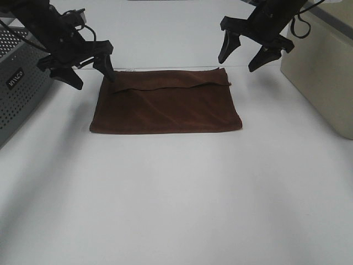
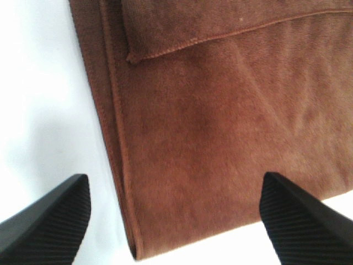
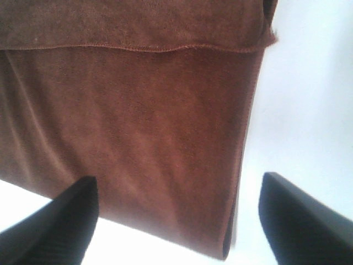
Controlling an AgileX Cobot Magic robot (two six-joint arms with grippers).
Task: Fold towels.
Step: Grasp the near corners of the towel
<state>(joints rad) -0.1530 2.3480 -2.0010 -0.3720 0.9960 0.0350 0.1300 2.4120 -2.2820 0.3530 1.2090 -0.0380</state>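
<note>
The dark reddish-brown towel (image 1: 165, 105) lies folded flat on the white table, with a narrow flap of its upper layer lying along its far edge. My left gripper (image 1: 91, 72) hangs open and empty over the towel's far left corner. My right gripper (image 1: 242, 55) hangs open and empty above the towel's far right corner. The left wrist view shows the towel (image 2: 220, 127) with its stitched hem between the open fingers (image 2: 49, 221). The right wrist view shows the towel (image 3: 138, 121) and its right edge between the open fingers (image 3: 300, 215).
A grey perforated box (image 1: 19, 83) stands at the left edge of the table. A beige bin (image 1: 325, 66) stands at the right. The white tabletop (image 1: 176, 199) stretches toward the front.
</note>
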